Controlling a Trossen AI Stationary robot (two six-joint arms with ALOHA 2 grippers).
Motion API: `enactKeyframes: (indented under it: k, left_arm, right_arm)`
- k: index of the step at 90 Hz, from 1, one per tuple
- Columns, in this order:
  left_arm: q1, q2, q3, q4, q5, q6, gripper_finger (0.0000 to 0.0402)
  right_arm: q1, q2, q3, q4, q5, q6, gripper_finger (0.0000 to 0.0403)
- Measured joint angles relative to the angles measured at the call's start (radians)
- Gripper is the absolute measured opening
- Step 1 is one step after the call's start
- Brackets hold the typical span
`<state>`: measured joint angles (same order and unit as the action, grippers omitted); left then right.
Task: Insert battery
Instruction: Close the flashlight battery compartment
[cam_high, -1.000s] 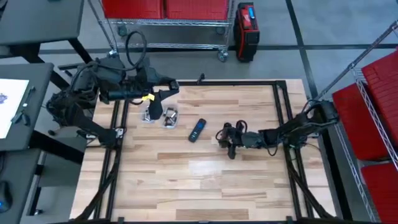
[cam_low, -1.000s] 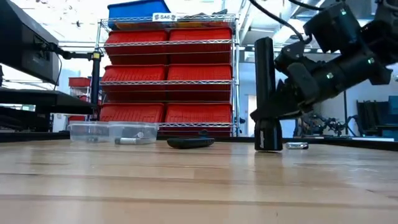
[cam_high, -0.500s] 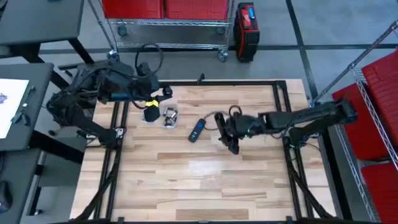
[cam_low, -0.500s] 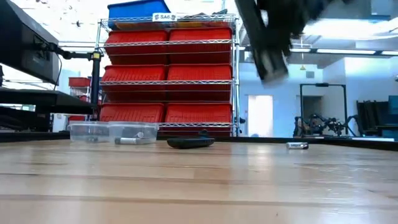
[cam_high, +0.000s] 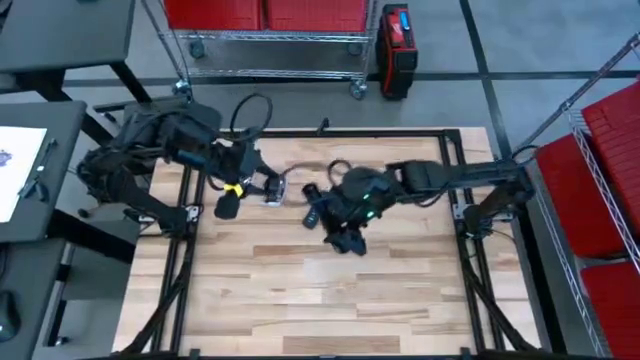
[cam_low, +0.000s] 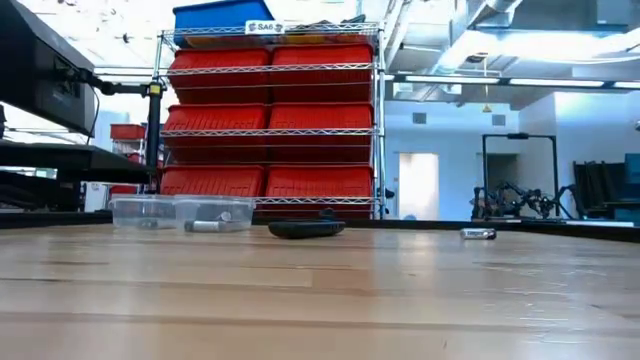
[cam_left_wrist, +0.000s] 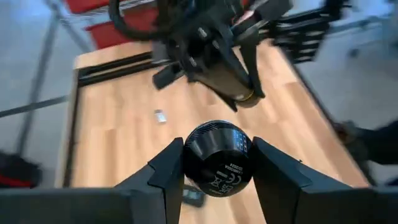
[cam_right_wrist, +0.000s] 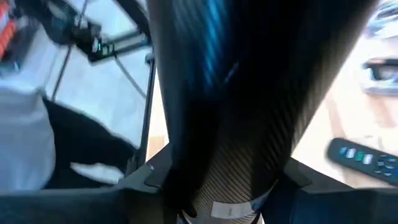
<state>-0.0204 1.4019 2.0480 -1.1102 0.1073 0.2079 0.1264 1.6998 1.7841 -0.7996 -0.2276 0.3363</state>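
**Task item.** A black cylinder, seen end-on with white print on its face and judged to be the battery, is clamped between the fingers of the left end effector. It is held in the air over the left part of the worktop, just in front of the clear containers.

**Change, left arm.** One second ago this end effector was down at the containers. It has since come away with the cylinder and swung toward the centre.

**Change, right arm.** The right end effector is closed narrowly around a long dark tube, judged to be the housing. One second ago the tube stood upright on the right part of the worktop. It has since been lifted clear of the low view and carried to the middle. It now hangs above the remote control, which has not moved.

**Relation.** In the left wrist view the tube's open end faces roughly toward the cylinder. The two are near each other but clearly apart.

**Assessment.** Pick-up appears complete on both sides and the parts are being presented to each other in mid-air. Insertion has not begun. The next move calls for lining up the two axes. A tilted approach could jam the cylinder on the tube's rim or push it out of the grip.

**Other.** A small metallic piece lies untouched on the worktop.
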Motion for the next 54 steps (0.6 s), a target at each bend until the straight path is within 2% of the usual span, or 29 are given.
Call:
enactKeyframes:
  k: [8,22,38,54]
  left_arm:
    - [-0.009,0.007,0.0,0.002,0.069,-0.024,0.013]
    - [-0.03,0.018,-0.011,0.003,0.105,-0.069,0.013]
    - [-0.07,0.061,-0.012,-0.001,0.106,-0.123,0.013]
    - [-0.091,0.073,-0.012,0.01,0.105,-0.126,0.013]
  right_arm:
    - [0.018,0.071,0.069,-0.048,-0.013,-0.019,0.0139]
    - [0.032,0.168,0.168,-0.116,-0.012,-0.082,0.0139]
    - [0.022,0.191,0.252,-0.175,-0.012,-0.144,0.0139]
    - [0.023,0.194,0.275,-0.238,-0.013,-0.166,0.0139]
